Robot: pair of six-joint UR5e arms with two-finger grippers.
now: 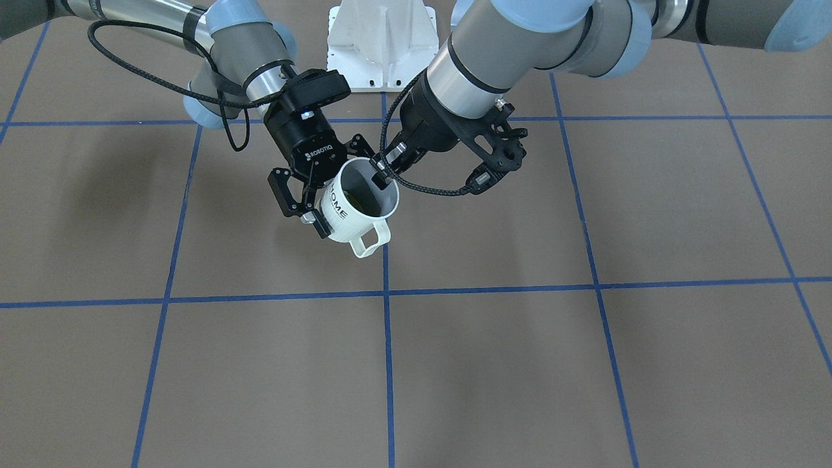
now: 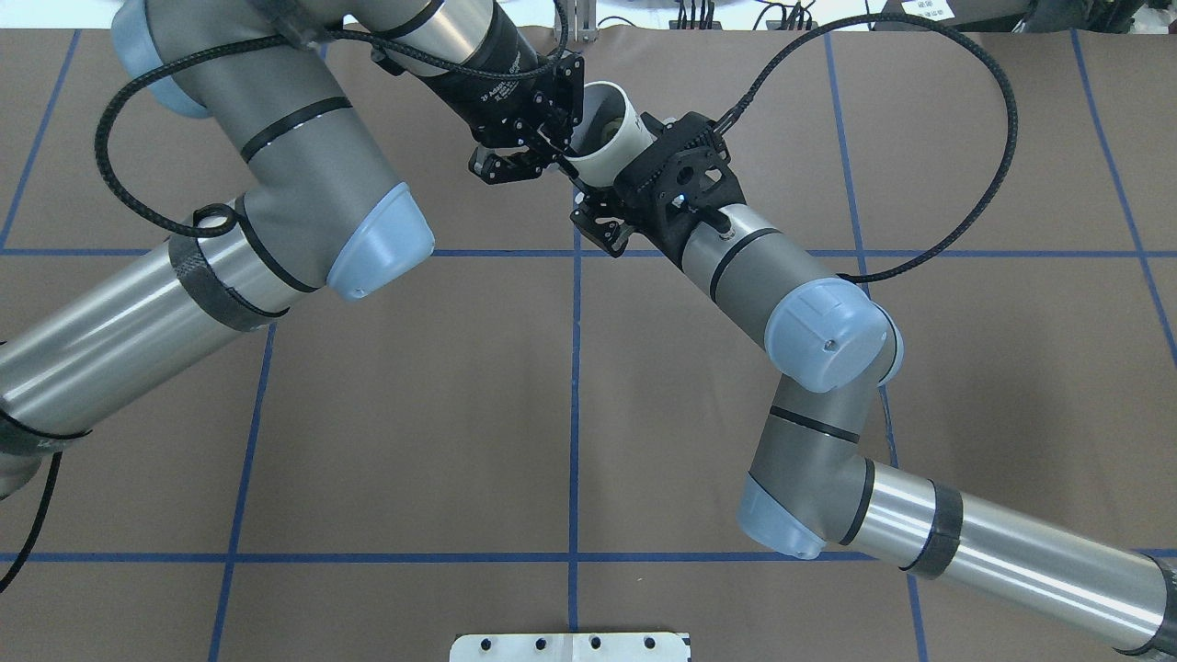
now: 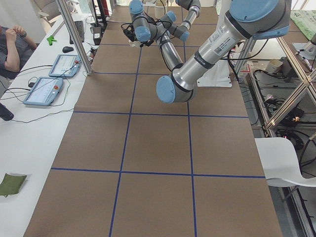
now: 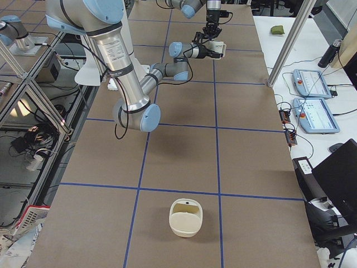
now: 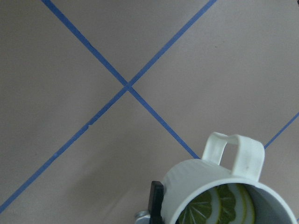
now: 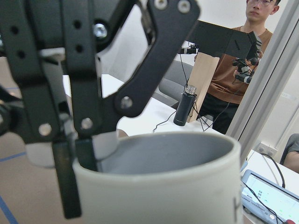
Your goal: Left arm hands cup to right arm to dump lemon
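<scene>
The cup (image 1: pixel 348 221), a white mug lettered "HOME", hangs tilted above the table between both arms, handle down toward the camera. A yellow-green lemon slice (image 5: pixel 219 210) lies inside it. My left gripper (image 1: pixel 383 174) is shut on the mug's rim, one finger inside and one outside. It also shows in the overhead view (image 2: pixel 559 147). My right gripper (image 1: pixel 341 195) straddles the mug's body. Its near finger pad (image 1: pixel 317 223) lies against the wall and the far finger is hidden behind the mug. I cannot tell whether this gripper grips. The mug fills the lower middle of the right wrist view (image 6: pixel 163 186).
A cream basket-like container (image 4: pixel 186 218) stands on the brown, blue-taped table far toward the right end. The white robot base (image 1: pixel 382 45) is behind the arms. One operator sits and another stands at side desks with tablets (image 4: pixel 309 84).
</scene>
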